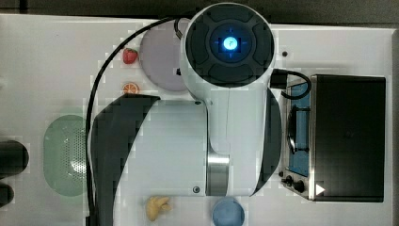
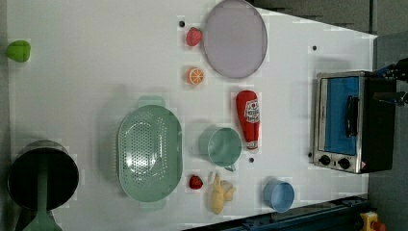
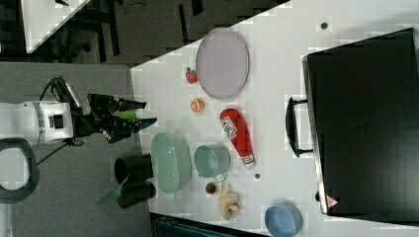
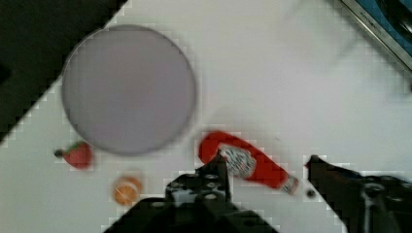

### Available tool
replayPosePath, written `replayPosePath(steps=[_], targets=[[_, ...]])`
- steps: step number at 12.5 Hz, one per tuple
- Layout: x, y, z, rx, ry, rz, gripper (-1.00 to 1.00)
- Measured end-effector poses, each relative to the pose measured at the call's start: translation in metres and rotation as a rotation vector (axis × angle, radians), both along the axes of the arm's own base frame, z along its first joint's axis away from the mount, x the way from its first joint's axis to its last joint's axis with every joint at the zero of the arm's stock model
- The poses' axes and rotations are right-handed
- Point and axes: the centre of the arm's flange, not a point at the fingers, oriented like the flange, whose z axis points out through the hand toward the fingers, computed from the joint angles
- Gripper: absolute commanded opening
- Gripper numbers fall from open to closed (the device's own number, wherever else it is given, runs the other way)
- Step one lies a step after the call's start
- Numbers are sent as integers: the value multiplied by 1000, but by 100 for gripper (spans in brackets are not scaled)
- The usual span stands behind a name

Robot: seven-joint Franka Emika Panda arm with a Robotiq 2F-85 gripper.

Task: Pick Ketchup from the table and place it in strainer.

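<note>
1. ketchup (image 2: 248, 118) lies flat on the worktop (image 2: 96, 57), in the left view between the teal cup (image 2: 221, 146) and the toaster oven (image 2: 347, 122), cap end toward the left view's bottom; it touches neither.
2. handling, judged: toy-like plastic bottle, probably light and stiff, smooth and rounded, so it may roll or slip under a glancing pinch. best hold looks like across the wide labelled body, fingers either side of the long axis, not at the narrow cap.
3. claw (image 4: 267, 170) is released: in the wrist view its two fingers stand well apart with the bottle between and beyond them, nothing held. in the right view it hangs off the worktop edge, above the strainer (image 2: 150, 153) end.
4. strainer sits empty, just beside the teal cup.
5. count, left view: one ketchup, one strainer, one teal cup, one blue bowl (image 2: 279, 195), one grey plate (image 2: 235, 38), two strawberries (image 2: 193, 36), one orange slice (image 2: 195, 75), one yellow banana-like piece (image 2: 219, 192), one green fruit (image 2: 18, 50), one toaster oven.
</note>
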Motion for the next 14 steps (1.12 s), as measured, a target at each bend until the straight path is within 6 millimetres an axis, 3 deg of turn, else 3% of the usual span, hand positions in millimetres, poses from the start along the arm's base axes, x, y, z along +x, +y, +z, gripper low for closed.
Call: replayPosePath(steps=[2,3,4,6,8,10,14], targets=[[-54,0,-9,13,131,3,81],[-77,-2,-4,7,158,-3,100],[-89,-5,9,4,140,-11,100],[-88,-8,34,9,52,7,100],[-77,-4,33,7,5,81,100],[-54,7,4,6,-1,232,100],[-30,27,-121,37,80,625,100]])
